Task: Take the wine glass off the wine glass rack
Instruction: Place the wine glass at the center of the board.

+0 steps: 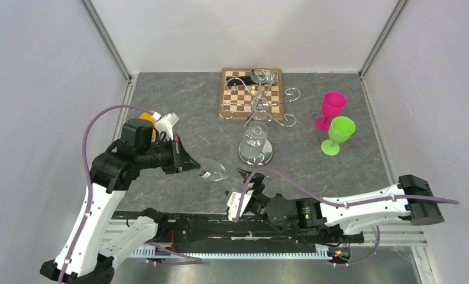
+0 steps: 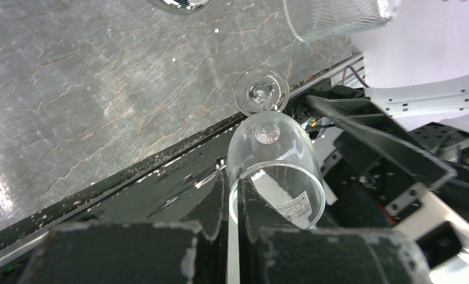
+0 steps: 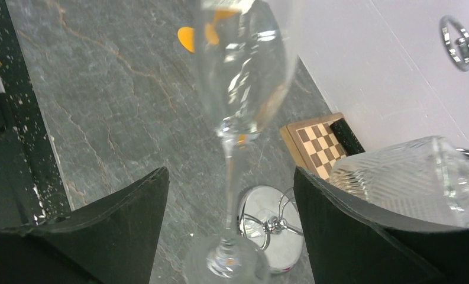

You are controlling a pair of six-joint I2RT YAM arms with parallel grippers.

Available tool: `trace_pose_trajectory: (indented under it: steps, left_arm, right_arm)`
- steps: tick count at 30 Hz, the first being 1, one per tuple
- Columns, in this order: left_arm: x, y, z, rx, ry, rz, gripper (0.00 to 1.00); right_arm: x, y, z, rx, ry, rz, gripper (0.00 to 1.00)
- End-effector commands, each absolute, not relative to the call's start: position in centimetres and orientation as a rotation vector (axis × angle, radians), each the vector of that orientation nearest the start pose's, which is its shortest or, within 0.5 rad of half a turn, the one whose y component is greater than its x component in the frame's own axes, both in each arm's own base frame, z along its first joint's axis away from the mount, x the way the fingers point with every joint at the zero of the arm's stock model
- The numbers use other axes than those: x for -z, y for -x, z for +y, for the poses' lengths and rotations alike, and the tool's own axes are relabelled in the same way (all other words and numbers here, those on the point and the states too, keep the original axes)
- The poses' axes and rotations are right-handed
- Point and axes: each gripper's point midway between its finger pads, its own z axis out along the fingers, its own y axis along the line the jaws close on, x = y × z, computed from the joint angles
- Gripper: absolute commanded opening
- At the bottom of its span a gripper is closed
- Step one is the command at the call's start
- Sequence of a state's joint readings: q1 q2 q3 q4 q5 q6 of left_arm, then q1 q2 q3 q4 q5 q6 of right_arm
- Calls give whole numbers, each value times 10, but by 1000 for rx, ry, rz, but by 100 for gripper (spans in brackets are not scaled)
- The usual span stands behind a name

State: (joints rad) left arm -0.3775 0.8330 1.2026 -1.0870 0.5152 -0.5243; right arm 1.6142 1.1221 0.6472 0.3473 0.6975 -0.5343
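Already clear of the wine glass rack (image 1: pixel 266 157) beyond both jaws, the wine glass (image 2: pixel 276 160) hangs level: left gripper (image 1: pixel 191 163) jaws pinch its rim to carry it; right gripper (image 3: pixel 229 177) jaws stand spread around its stem.

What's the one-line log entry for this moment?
left gripper: holds wine glass by rim | right gripper: open astride stem

Three cameras are watching my workspace: one overhead, one riding on each wrist.

The overhead camera is looking down from above and behind my bases, taking in the whole table (image 1: pixel 161 118) from afar. My left wrist camera is peering past my left gripper (image 2: pixel 235 236) at the wine glass (image 2: pixel 276 160) just ahead. My right wrist camera is facing out between my right gripper (image 3: pixel 229 177) fingers, sharing that glass close up, with the wine glass rack (image 3: pixel 267 231) beyond.
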Motion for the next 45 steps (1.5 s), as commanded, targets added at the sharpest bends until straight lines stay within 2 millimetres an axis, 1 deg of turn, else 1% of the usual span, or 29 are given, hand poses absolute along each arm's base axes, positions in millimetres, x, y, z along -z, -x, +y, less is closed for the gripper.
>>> trace_pose_trajectory:
  steps: [1, 5, 8, 10, 14, 18, 21, 23, 26, 28, 33, 37, 40, 45]
  left_arm:
    - [-290, -140, -159, 955, -182, 2366, 2]
    - [-288, -147, -149, 857, -170, 2386, 2]
    - [-289, -153, -141, 778, -160, 2393, 2]
    - [-288, -159, -133, 706, -146, 2405, 2]
    - [-281, -174, -112, 513, -83, 2432, 2]
    - [-281, -188, -106, 444, -32, 2427, 2]
    - [-279, -200, -97, 357, -5, 2427, 2]
    - [-278, -209, -82, 237, 33, 2419, 2]
    - [-281, -220, -68, 123, 56, 2407, 2]
    - [-282, -228, -60, 53, 72, 2403, 2]
    - [-287, -250, -58, 16, 82, 2406, 2]
    - [-288, -269, -56, -22, 100, 2406, 2]
    - [-285, -284, -51, -68, 114, 2416, 2]
    - [-283, -305, -49, -36, 146, 2425, 2]
  right_arm:
    - [-285, -114, 343, -324, 1021, 1229, 79]
    - [-307, -115, 333, -362, 965, 1242, 81]
    - [-317, -115, 322, -388, 934, 1246, 83]
    - [-319, -116, 315, -399, 916, 1255, 83]
    - [-319, -116, 303, -422, 887, 1267, 81]
    - [-315, -116, 295, -437, 873, 1288, 80]
    - [-315, -115, 291, -447, 879, 1316, 80]
    - [-316, -115, 287, -449, 880, 1333, 81]
    - [-323, -116, 278, -475, 830, 1350, 83]
    - [-323, -116, 272, -486, 829, 1356, 83]
    - [-324, -113, 261, -522, 818, 1374, 83]
    - [-321, -104, 260, -584, 860, 1387, 83]
    - [-318, -104, 254, -606, 834, 1416, 87]
    - [-319, -100, 239, -667, 806, 1457, 89]
